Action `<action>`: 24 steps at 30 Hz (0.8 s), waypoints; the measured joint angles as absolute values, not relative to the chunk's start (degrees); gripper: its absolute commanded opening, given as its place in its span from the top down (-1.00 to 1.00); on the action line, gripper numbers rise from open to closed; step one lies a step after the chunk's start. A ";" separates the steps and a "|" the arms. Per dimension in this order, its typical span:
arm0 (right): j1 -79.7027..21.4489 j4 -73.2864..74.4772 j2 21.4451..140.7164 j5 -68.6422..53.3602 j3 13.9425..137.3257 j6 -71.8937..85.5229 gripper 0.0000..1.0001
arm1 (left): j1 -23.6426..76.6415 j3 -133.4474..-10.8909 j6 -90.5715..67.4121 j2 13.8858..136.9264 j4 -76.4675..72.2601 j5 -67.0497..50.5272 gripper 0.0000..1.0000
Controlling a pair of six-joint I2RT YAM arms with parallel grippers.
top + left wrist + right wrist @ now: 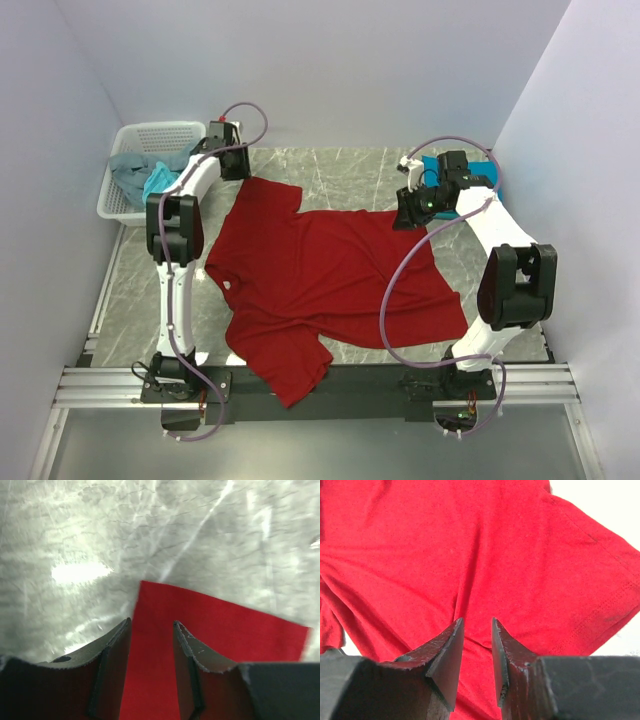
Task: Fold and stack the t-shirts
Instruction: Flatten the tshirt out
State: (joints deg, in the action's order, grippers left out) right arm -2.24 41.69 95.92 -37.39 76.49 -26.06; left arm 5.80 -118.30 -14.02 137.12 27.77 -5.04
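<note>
1. The dark red t-shirt (320, 280) lies spread flat in the middle of the marble surface (340, 170). Its neck is to the left and its hem to the right. The near sleeve runs over the near edge of the surface.
2. The left claw (151, 625) is low over the far sleeve, near the far-left part of the surface. Its fingers stand apart with a moderate gap. A corner of red cloth shows through the gap, running back under the claw, and nothing is pinched.
3. The right claw (476, 622) is over the far corner of the hem, on the right side. There is a narrow gap between its fingers, with red cloth visible beneath. It has no hold on the cloth.
4. A teal-blue t-shirt (487, 172) lies at the far right of the surface, behind the right arm and partly hidden by it.
5. A white mesh basket (115, 205) sits at the far left, on the marble. It holds bunched grey cloth (128, 170) and turquoise cloth (160, 183).
</note>
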 measured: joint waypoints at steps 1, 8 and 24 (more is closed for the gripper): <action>-2.24 41.74 95.92 -37.63 76.49 -26.11 0.27 | 5.80 -119.31 -12.88 138.08 27.99 -4.54 0.10; -2.24 42.06 95.92 -38.70 76.49 -26.48 0.27 | 5.15 -124.70 -7.57 143.48 30.02 -5.45 0.10; -2.20 43.31 95.94 -39.16 76.51 -26.76 0.27 | 6.70 -129.58 -5.02 146.54 31.38 -5.48 0.24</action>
State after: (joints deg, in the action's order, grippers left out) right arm -2.20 43.31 95.94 -39.16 76.51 -26.76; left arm 6.70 -129.58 -5.02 146.54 31.38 -5.48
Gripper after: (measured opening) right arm 0.363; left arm 0.396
